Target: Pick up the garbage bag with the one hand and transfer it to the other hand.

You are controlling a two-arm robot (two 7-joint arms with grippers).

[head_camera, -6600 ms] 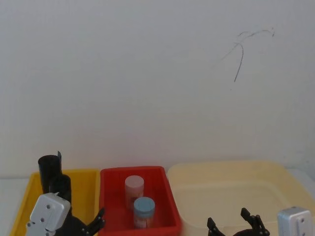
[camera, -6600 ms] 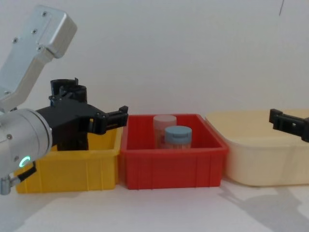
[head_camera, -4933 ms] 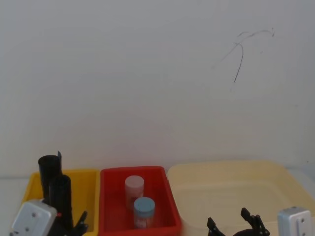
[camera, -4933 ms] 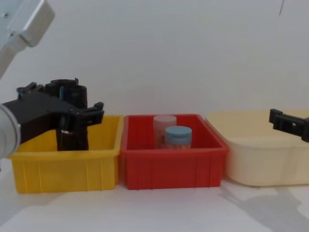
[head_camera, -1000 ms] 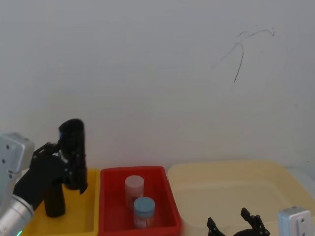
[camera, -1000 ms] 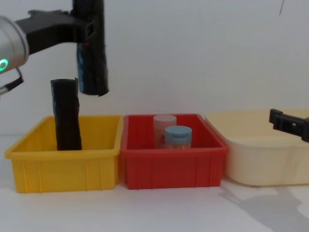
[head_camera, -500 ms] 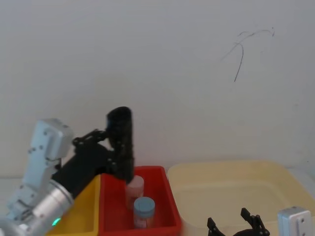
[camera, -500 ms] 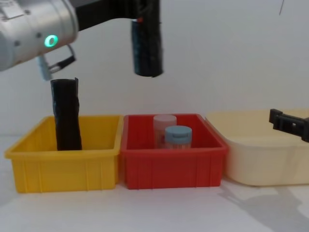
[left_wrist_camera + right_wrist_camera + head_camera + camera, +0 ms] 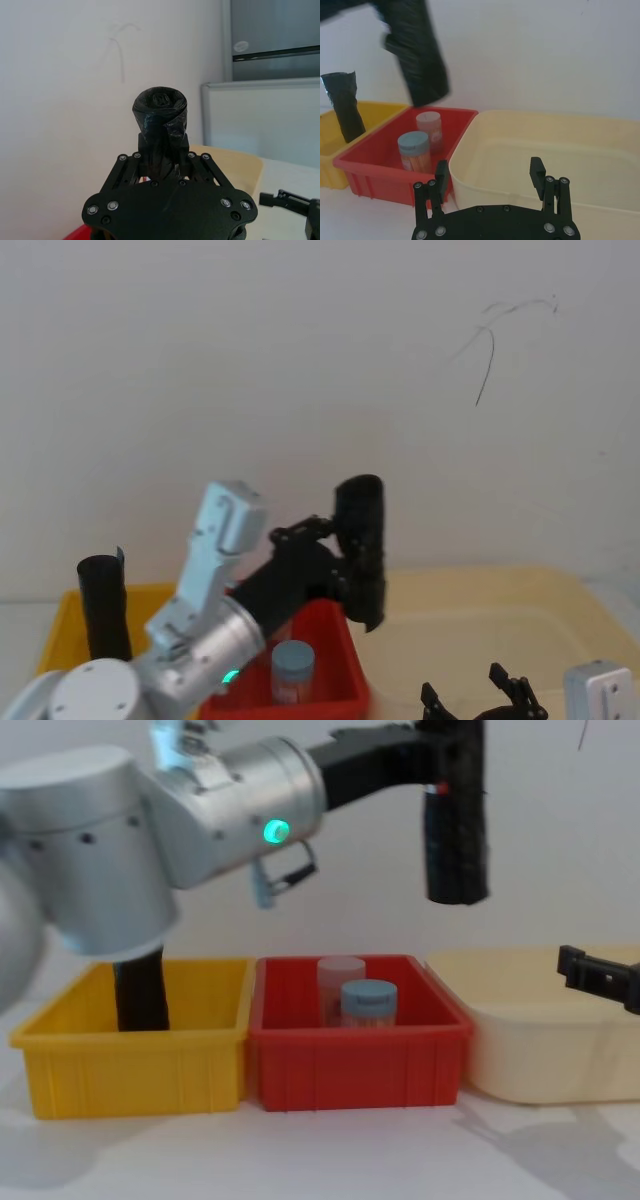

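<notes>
Since half a second ago the left arm has swung the garbage bag (image 9: 456,840) rightward, from above the left part of the red bin (image 9: 360,1065) to above that bin's right end, where it meets the cream tub (image 9: 540,1030).

That arm's silver body looms large across the chest view's upper left. Below it the desk (image 9: 350,1150) carries three containers in a row. The cream tub is the biggest and sits toward the desk's right edge, the yellow bin (image 9: 130,1075) sits toward the left edge, and the red bin stands between them, close against both.

The garbage bag hangs in the air well above the bins, nearly upright, with a small red mark on its side. The left gripper (image 9: 447,762) is clamped around its upper part; in the left wrist view both fingers (image 9: 145,145) press on the roll just below its rolled end.

A plain black roll (image 9: 140,990) stands upright in the yellow bin toward its left end, taller than the bin's rim.

Two jars stand together in the red bin: a pinkish jar (image 9: 335,975) at the back and a blue-lidded jar (image 9: 369,1000) just in front, touching or nearly so.

The right gripper (image 9: 489,167) hovers over the cream tub near the desk's right edge, its pincer spread wide and holding nothing.
</notes>
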